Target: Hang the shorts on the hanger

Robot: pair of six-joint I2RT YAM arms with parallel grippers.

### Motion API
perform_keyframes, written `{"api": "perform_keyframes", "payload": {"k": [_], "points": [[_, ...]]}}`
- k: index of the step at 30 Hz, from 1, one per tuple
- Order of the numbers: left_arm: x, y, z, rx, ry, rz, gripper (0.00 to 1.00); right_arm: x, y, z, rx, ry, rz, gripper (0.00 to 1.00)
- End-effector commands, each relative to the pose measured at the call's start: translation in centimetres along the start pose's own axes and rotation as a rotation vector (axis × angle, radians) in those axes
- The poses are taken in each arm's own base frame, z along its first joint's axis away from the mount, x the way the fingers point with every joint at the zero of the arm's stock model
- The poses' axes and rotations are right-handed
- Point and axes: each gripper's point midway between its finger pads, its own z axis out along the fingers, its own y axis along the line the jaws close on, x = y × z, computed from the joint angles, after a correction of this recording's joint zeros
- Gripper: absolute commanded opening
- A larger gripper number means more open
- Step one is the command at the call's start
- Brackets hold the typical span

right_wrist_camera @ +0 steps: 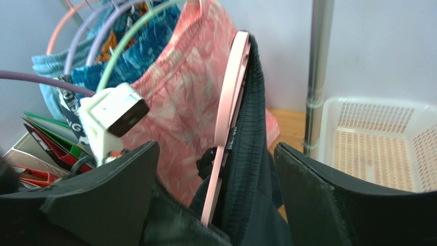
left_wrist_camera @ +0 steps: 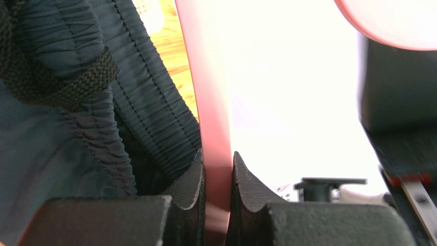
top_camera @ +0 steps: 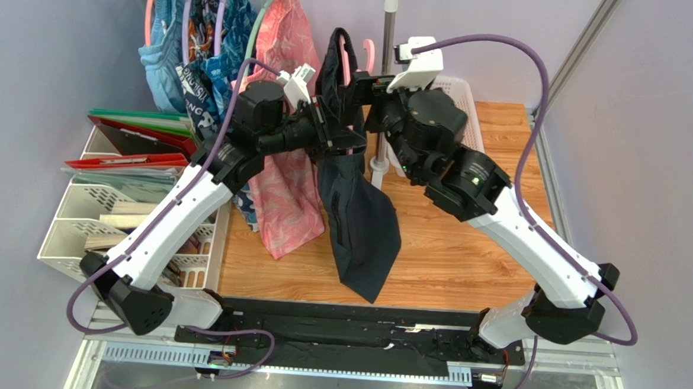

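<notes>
Hanging black shorts (top_camera: 362, 222) on hanger (right_wrist_camera: 224, 128), left jaws pinching it, right jaws wide, pink garment (top_camera: 283, 200) beside

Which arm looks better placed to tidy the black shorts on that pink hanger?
Right, probably. The right fingers stand open on either side of the shorts and hanger, free to tug the fabric; the left fingers are clamped on the hanger.
</notes>
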Motion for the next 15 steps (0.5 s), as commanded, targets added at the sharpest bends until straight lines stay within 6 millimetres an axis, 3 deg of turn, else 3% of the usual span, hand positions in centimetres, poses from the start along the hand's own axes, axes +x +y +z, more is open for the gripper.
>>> {"api": "perform_keyframes", "payload": {"k": [1, 7, 8, 15], "points": [[-4.0, -4.4, -0.1, 0.153, -0.035, -0.018, 0.00, -7.6, -1.4, -3.4, -0.035, -0.183, -0.051, 0.91], [-9.4, -7.1, 0.5, 0.237, -0.123, -0.034, 0.00, -12.8, -6.6, -6.0, 0.075, -0.307, -0.070, 0.94], [-10.1, -6.8, 1.0, 0.232, -0.130, -0.064, 0.00, -13.6, -7.1, -6.7, 0.081, -0.326, -0.075, 0.94], [-13.5, -6.6, 2.2, 0.274, -0.180, -0.117, 0.00, -15.6, -9.3, -8.8, 0.125, -0.382, -0.114, 0.95]]}}
